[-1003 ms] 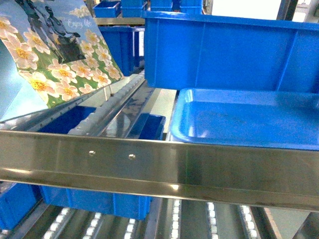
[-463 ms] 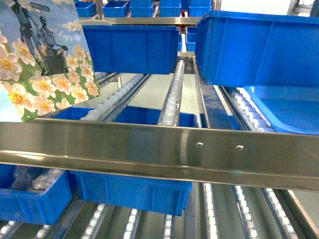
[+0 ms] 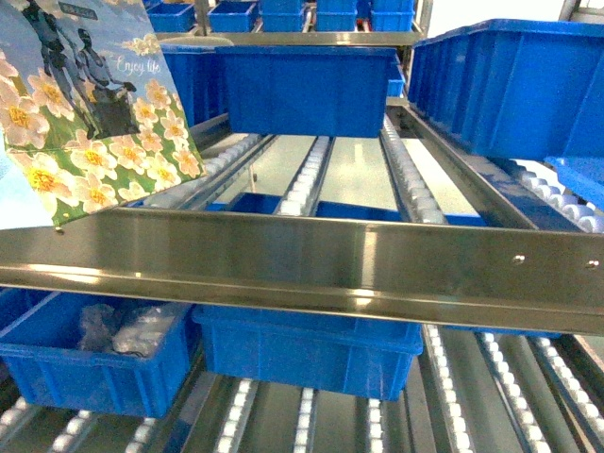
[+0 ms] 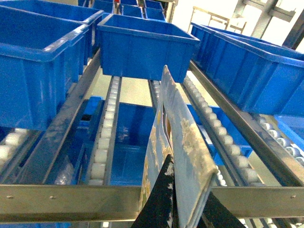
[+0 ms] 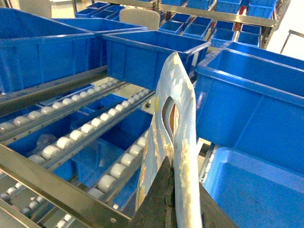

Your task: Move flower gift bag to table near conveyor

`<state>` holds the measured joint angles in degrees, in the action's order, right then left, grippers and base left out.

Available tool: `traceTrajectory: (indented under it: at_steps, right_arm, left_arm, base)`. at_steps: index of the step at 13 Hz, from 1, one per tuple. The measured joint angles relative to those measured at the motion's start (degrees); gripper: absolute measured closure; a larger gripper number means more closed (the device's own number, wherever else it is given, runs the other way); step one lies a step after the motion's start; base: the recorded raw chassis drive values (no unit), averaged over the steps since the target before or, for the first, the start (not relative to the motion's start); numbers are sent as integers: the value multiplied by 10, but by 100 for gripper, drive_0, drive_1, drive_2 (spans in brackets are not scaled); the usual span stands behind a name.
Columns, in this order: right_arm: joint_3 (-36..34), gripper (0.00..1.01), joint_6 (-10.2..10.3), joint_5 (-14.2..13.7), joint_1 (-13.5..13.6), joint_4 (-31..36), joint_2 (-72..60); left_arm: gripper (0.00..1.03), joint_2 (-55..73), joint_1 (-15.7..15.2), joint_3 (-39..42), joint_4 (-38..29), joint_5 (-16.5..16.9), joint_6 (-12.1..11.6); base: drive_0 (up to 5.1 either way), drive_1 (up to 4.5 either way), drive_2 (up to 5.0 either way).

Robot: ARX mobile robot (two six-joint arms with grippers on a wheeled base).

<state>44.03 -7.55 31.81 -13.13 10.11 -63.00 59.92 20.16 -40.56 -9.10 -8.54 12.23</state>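
Both grippers, left gripper (image 4: 172,202) and right gripper (image 5: 172,199), pinch the flower gift bag (image 3: 85,104) by its upper edge, holding it aloft at far left above the conveyor (image 3: 311,175). Light, crushable paper, it likely suits this edge grip best. Only the head view shows its printed front; the wrist views show the handle cut-out.

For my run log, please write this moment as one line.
flower gift bag: held above conveyor | left hand: shut on bag | right hand: shut on bag | table: unseen
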Motion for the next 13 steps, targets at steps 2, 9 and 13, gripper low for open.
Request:
traceTrajectory:
  at_steps: [2, 9, 13]
  right_arm:
    - [0, 99, 0, 1, 0, 0, 1]
    - [0, 99, 0, 0, 0, 1, 0]
    - [0, 99, 0, 1, 0, 0, 0]
  left_arm:
    - [101, 0, 0, 0, 0, 0, 0]
    - [101, 0, 0, 0, 0, 0, 0]
    - [101, 0, 0, 0, 1, 0, 0]
  base:
    - [-477, 98, 370]
    - [-485, 114, 352]
    - [-484, 116, 353]
